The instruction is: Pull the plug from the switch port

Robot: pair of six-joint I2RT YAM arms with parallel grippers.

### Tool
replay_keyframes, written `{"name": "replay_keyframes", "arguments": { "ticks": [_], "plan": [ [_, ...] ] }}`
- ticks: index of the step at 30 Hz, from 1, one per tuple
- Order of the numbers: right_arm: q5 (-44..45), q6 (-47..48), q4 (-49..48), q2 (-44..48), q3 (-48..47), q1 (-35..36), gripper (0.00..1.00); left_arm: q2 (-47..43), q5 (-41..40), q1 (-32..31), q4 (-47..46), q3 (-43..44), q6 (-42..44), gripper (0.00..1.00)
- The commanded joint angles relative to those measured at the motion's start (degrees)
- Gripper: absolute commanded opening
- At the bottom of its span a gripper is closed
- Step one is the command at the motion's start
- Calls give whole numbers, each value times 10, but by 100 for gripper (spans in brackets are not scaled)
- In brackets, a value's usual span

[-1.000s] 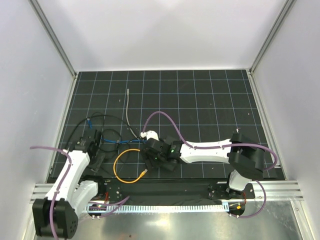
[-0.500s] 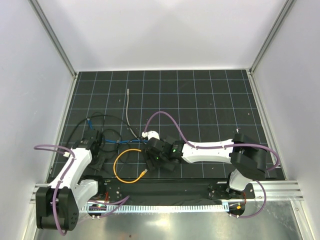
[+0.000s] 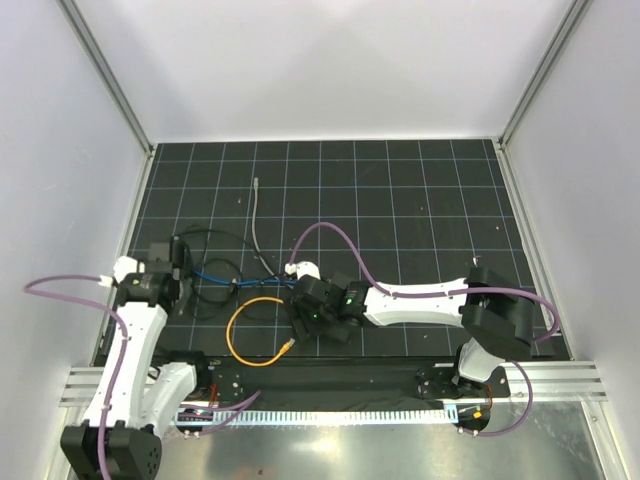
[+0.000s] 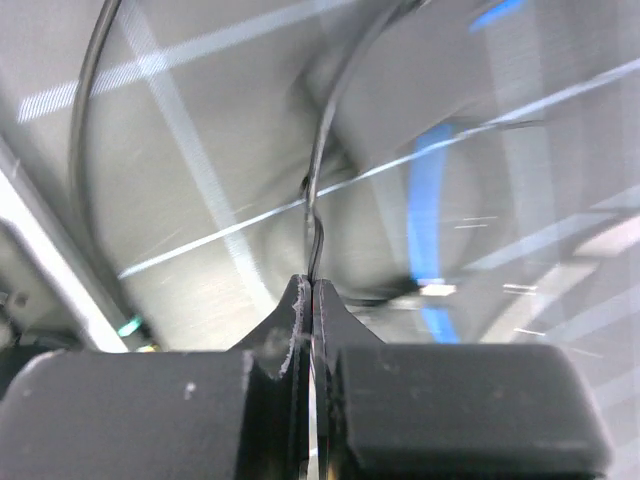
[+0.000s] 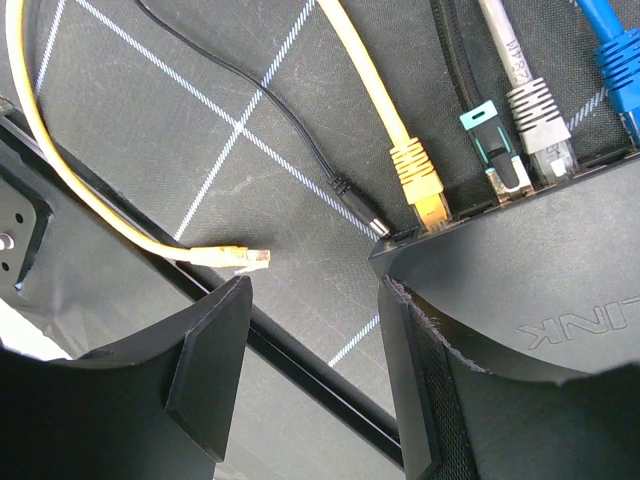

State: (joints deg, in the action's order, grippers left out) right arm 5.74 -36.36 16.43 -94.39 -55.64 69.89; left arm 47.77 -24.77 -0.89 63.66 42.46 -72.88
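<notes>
The flat black switch point(image 5: 540, 270) lies at the right of the right wrist view. Its near edge holds a thin black plug point(image 5: 360, 208), a yellow plug point(image 5: 420, 180), a teal one point(image 5: 495, 150), a grey one point(image 5: 538, 120) and a blue one point(image 5: 620, 70). My right gripper point(image 5: 312, 290) is open, one finger resting against the switch and nothing between the fingers. In the top view the right gripper point(image 3: 302, 314) covers most of the switch point(image 3: 335, 332). My left gripper point(image 4: 312, 285) is shut on a thin black cable point(image 4: 316, 215). The left gripper point(image 3: 180, 262) is at the mat's left side.
A loose yellow plug end point(image 5: 235, 257) lies on the mat by my right gripper's left finger. The yellow cable point(image 3: 240, 320) loops near the front rail point(image 3: 330, 375). A blue cable point(image 3: 215, 275) and a grey cable point(image 3: 256, 215) trail across the gridded mat.
My left gripper has gone from open to shut on the thin black cable, and the left arm has reached further up the mat. The right arm has hardly moved.
</notes>
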Motion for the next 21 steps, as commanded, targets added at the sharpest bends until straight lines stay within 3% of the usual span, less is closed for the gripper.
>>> {"name": "replay_keyframes", "arguments": {
  "ticks": [1, 8, 13, 21],
  "plan": [
    [-20, -16, 71, -51, 45, -2, 61, -27, -74, 4, 24, 100, 66, 0],
    [-32, -26, 48, -80, 60, -9, 61, -21, -106, 4, -7, 263, 172, 0],
    [-31, -33, 35, -94, 66, -12, 61, 15, -42, 4, -76, 354, 258, 0],
    [-23, -29, 48, -86, 51, -17, 61, 85, 12, 4, -110, 446, 322, 0]
  ]
}}
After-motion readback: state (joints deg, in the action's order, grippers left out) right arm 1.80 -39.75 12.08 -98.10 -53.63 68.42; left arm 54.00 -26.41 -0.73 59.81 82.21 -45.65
